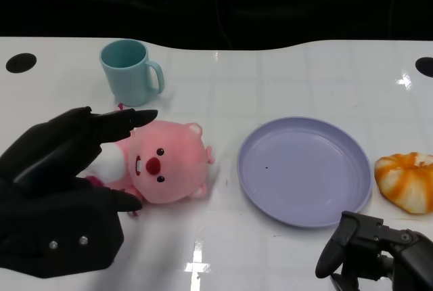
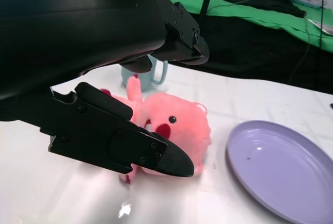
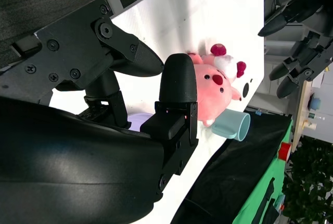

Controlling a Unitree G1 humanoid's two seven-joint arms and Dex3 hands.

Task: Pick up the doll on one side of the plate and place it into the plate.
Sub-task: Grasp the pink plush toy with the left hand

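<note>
Pink doll (image 1: 166, 164): plush with a red nose and dark eyes, lying on the white tabletop (image 1: 284, 74) to the left of the plate, close beside its rim and outside it; also visible in the left wrist view (image 2: 171, 127) and the right wrist view (image 3: 213, 91).
Plate (image 1: 304, 169): lavender, round, shallow, flat on the tabletop at centre-right; nothing rests in it. A small dark speck shows on its inner surface.
Left robot hand (image 1: 64, 183): black, at the doll's left side. Fingers (image 1: 122, 123) reach over the doll's upper edge, and another finger hovers above its lower left side. Fingers are apart above the doll; the wrist view shows one finger (image 2: 135, 151) in front of the plush and another above it. No grasp is made.
Right robot hand (image 1: 369, 247): low at the near edge of the tabletop, just in front of the plate, shut and holding nothing.
Mug (image 1: 130, 71): light teal, upright, behind the doll, handle to the right.
Bread-like item (image 1: 408, 179): orange and white, just right of the plate.
</note>
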